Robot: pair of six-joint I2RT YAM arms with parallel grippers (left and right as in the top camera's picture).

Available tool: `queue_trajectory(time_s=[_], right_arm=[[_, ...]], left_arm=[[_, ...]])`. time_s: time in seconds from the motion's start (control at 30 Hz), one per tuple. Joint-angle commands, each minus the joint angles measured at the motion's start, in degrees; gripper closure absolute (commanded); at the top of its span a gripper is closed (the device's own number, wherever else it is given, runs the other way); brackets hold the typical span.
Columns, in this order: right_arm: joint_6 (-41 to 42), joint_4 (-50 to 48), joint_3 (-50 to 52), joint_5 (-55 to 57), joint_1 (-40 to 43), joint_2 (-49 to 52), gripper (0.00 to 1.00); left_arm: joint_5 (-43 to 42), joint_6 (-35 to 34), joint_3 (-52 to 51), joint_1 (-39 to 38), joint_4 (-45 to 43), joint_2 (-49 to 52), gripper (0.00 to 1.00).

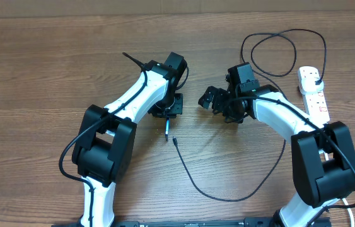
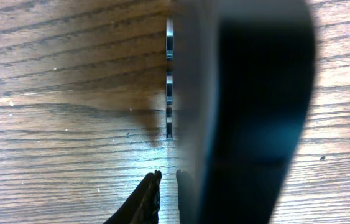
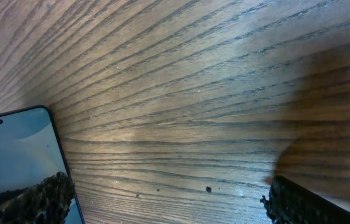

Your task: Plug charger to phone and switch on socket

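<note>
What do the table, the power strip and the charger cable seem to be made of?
Table: wood or wood-look laminate, matte, visible grain.
Power strip: white plastic, smooth, moulded look.
Charger cable: black rubbery sheath, probably; it curves loosely.

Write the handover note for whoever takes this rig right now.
Left gripper: closed on the phone, which stands on its edge. Right gripper: open, empty, beside it.
Charger: tip loose on the table near the phone; plug at the socket, far right.
Done: phone gripped. To do: push tip into phone, switch socket on; switch state unreadable.
</note>
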State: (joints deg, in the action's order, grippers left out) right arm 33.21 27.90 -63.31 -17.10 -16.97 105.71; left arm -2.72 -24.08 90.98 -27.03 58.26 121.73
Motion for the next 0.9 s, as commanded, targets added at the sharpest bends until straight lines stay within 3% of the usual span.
queue_trajectory(time_s=[0.0,0.1,0.37,0.87], right_arm=[[-0.31,-0.35,-0.02,0.79,-0.07,0.07,0.0],[-0.28,-0.35,-0.02,0.79,-0.07,0.07,0.0],[-0.28,-0.37,-0.02,0.81,-0.07,0.07,0.0],[-0.31,-0.57,-0.02,0.81,-0.07,0.07,0.0]], left_arm=[[0.42,-0.87,-1.9,-0.52,-0.07,-1.09,0.79],[0.42,-0.87,-2.54,-0.52,-0.24,-1.09,0.88],[0.83,-0.83,-2.73,-0.55,-0.48,-1.09,0.95],[-0.48,-0.81,-2.73,-0.52,-0.48,-1.09,0.96]])
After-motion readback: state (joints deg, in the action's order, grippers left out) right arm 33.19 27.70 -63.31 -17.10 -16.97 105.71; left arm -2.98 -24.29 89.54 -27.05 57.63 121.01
